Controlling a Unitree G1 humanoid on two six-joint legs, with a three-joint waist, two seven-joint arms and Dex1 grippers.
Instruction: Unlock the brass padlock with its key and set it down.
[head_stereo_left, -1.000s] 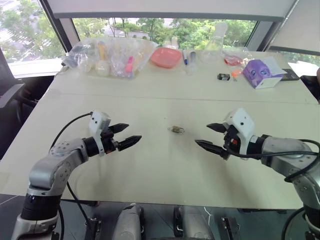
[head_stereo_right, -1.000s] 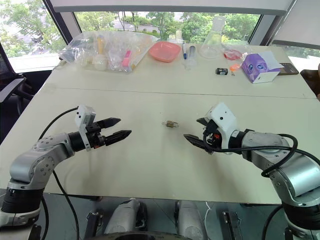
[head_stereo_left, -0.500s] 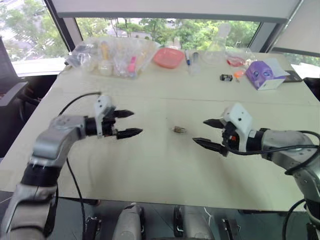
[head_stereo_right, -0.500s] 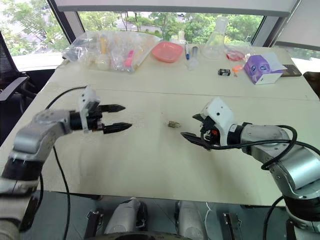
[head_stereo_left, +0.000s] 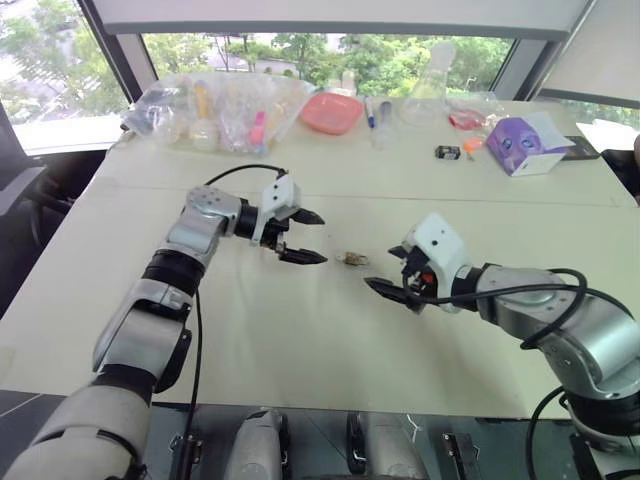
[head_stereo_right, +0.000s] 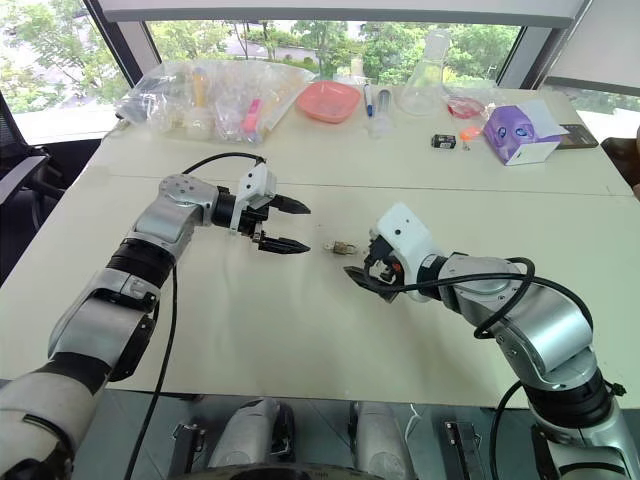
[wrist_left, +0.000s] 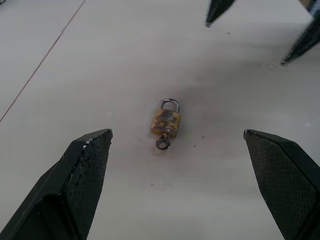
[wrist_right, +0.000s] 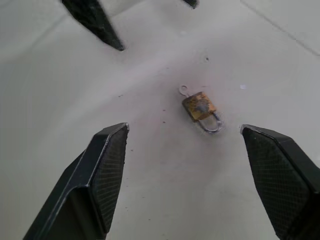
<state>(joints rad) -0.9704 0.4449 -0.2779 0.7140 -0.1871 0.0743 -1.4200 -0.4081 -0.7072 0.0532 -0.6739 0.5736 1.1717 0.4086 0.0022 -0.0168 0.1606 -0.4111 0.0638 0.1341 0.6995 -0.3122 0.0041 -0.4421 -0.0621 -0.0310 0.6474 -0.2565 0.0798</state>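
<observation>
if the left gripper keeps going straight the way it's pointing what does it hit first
Most likely the brass padlock, lying on the table centred between the open left gripper; depth is uncertain.

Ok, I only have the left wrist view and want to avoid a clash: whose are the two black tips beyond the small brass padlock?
Observer: They belong to the right pincer. It faces the small brass padlock from the side opposite the left pincer.
Operator: Is it carrying anything?
Observer: No. In its own wrist view its fingers stand wide apart, with just the pale table and the padlock between them.
Operator: What else is on the table?
Observer: A pink plastic dish and a purple cardboard box sit along the far edge, well away from the padlock.
</observation>
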